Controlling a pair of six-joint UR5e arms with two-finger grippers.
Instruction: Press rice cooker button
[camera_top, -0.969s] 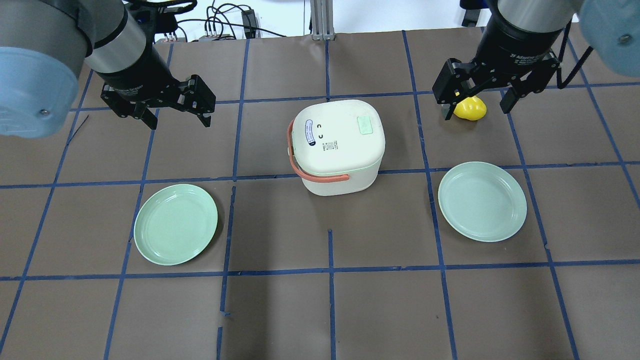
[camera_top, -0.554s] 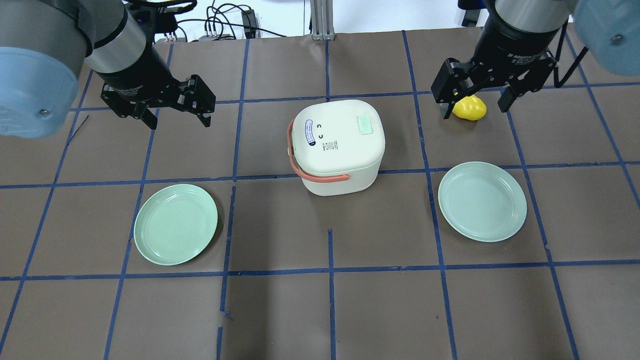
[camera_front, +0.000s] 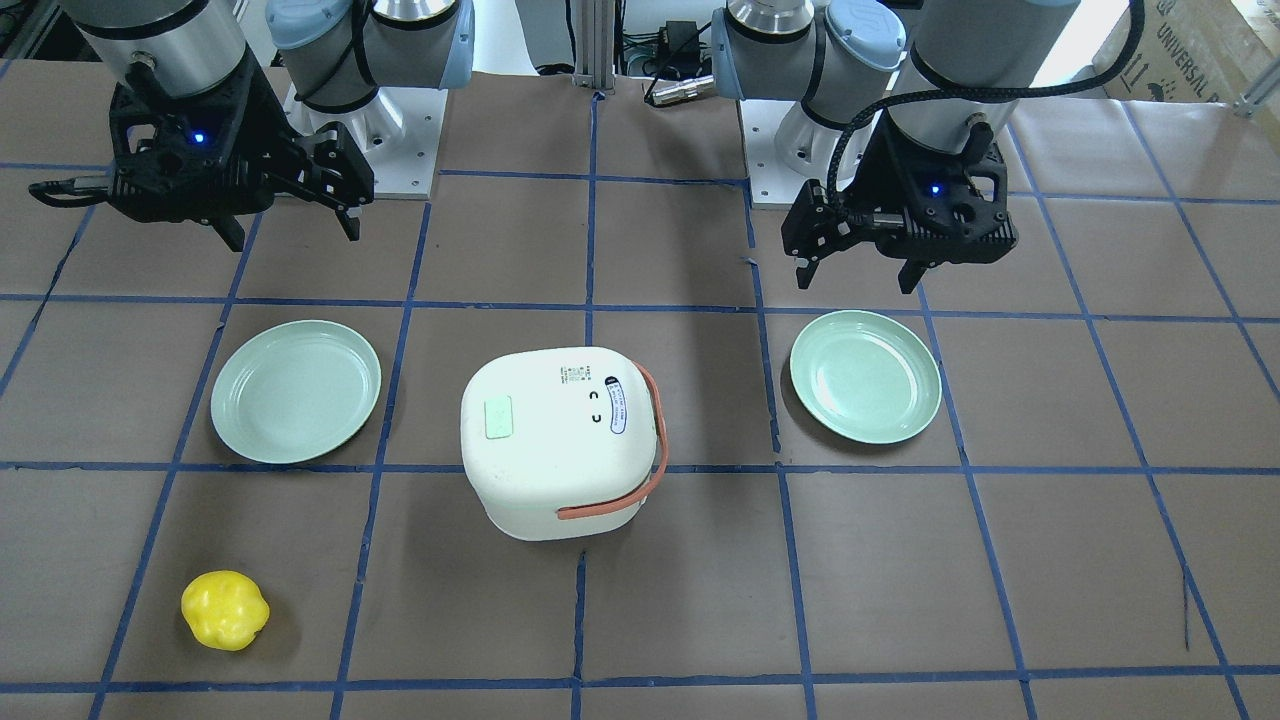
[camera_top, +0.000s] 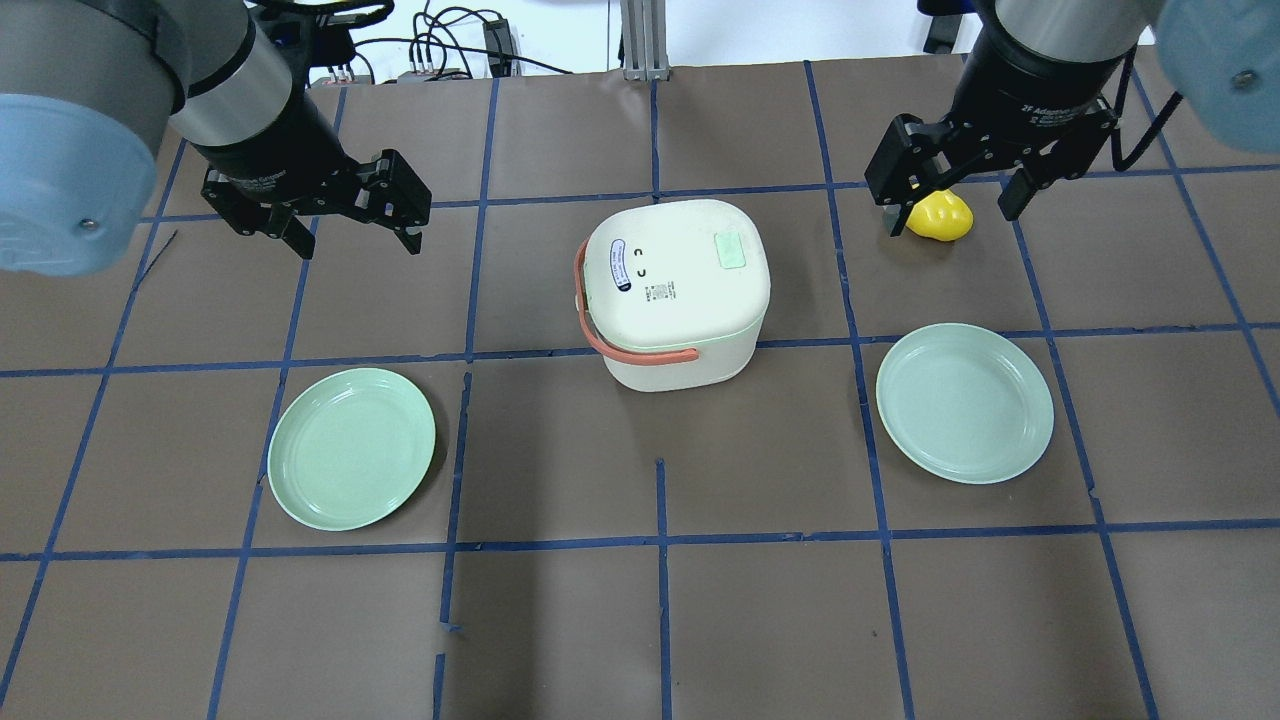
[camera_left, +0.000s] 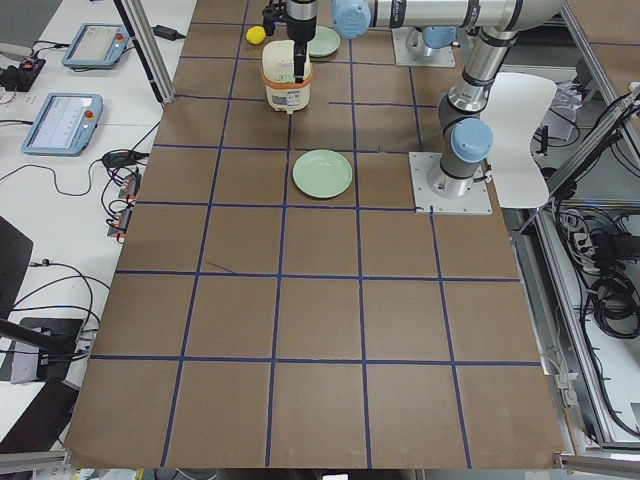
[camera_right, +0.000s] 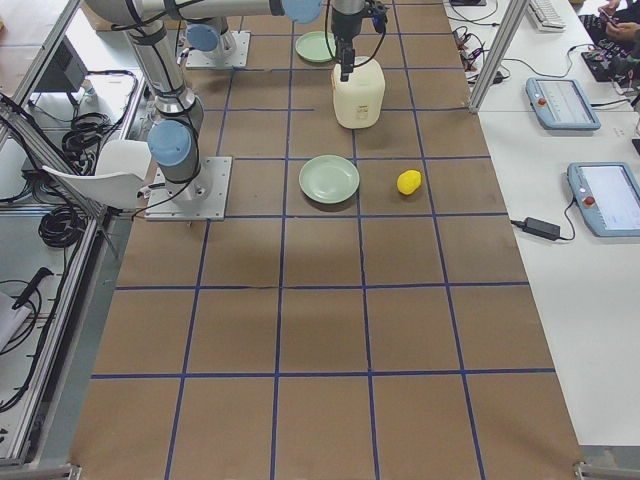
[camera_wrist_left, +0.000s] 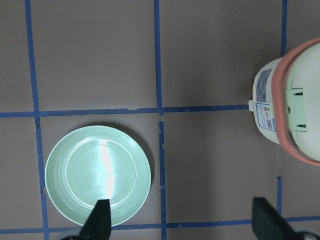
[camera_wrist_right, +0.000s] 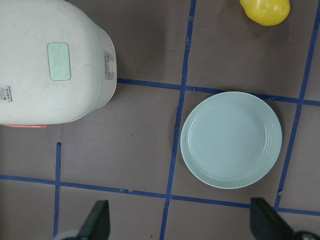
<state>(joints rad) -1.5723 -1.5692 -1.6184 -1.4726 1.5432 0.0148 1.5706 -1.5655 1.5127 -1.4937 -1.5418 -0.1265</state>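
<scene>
The white rice cooker (camera_top: 675, 290) stands with its lid shut at the table's middle, its orange strap handle down on the left side. A pale green button (camera_top: 730, 250) sits on the lid; it also shows in the right wrist view (camera_wrist_right: 59, 61). My left gripper (camera_top: 355, 240) is open and empty, hovering left of the cooker and apart from it. My right gripper (camera_top: 950, 222) is open and empty, hovering right of the cooker, high above the table near the right plate. The inner pot and rim are hidden.
Two pale green plates lie on the brown mat: one front left (camera_top: 351, 448), one front right (camera_top: 964, 402). The yellow toy (camera_front: 224, 609) lies on the far side, on my right. Blue tape lines grid the mat.
My right gripper has barely moved. The left gripper, cooker and plates have not moved.
</scene>
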